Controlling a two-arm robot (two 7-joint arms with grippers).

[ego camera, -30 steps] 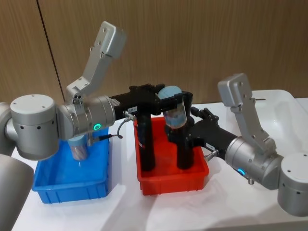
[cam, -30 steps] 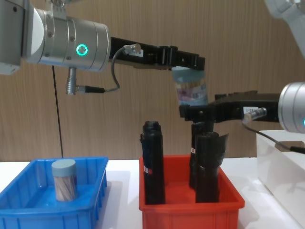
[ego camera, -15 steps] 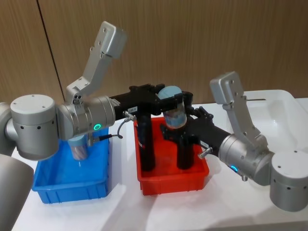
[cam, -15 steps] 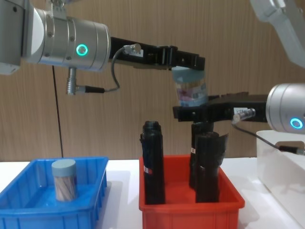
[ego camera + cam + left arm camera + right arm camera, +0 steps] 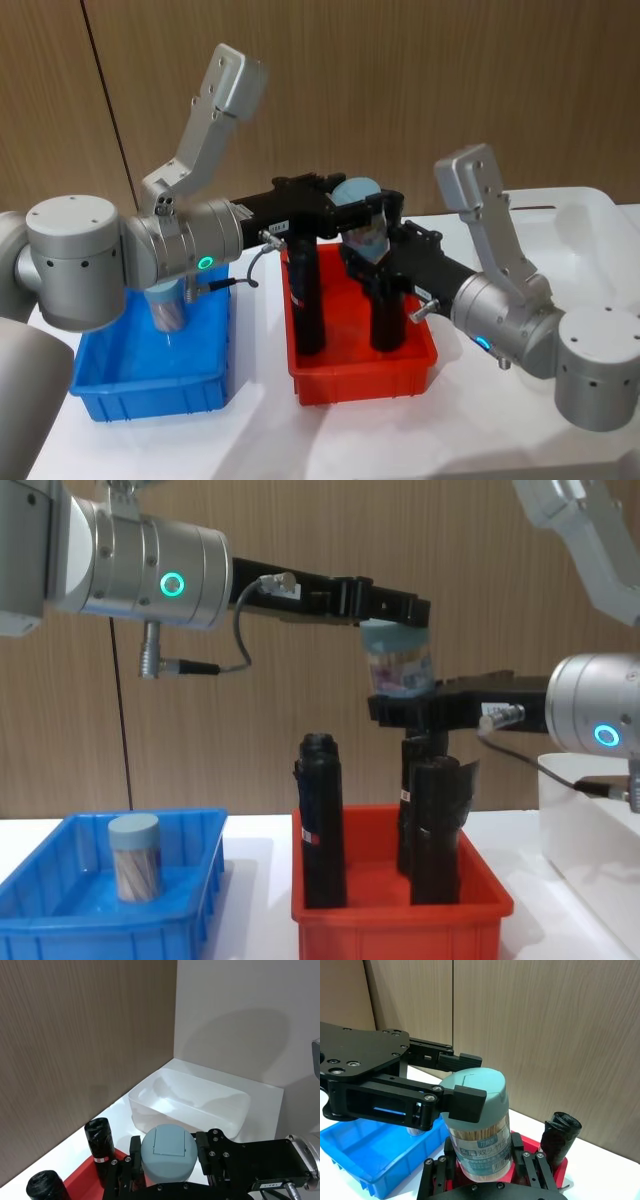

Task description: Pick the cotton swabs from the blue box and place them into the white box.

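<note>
A cotton swabs jar (image 5: 362, 238) with a pale blue lid hangs above the red bin, my left gripper (image 5: 358, 203) shut on its lid. In the chest view the jar (image 5: 398, 670) sits under the left gripper (image 5: 395, 615), and my right gripper (image 5: 400, 708) is open with a finger on each side of the jar's base. The right wrist view shows the labelled jar (image 5: 479, 1125) rising between those fingers (image 5: 451, 1157). A second jar (image 5: 134, 857) stands in the blue box (image 5: 60, 920). The white box (image 5: 590, 230) is at the far right.
A red bin (image 5: 360, 375) in the middle holds tall black wrapped rolls (image 5: 305, 300) directly under the held jar. The wooden wall stands close behind the table. The left wrist view looks over the jar's lid (image 5: 167, 1152) toward the white box (image 5: 190, 1105).
My right gripper has moved left, bringing its fingers around the base of the held jar. The left arm and the jar have stayed in place.
</note>
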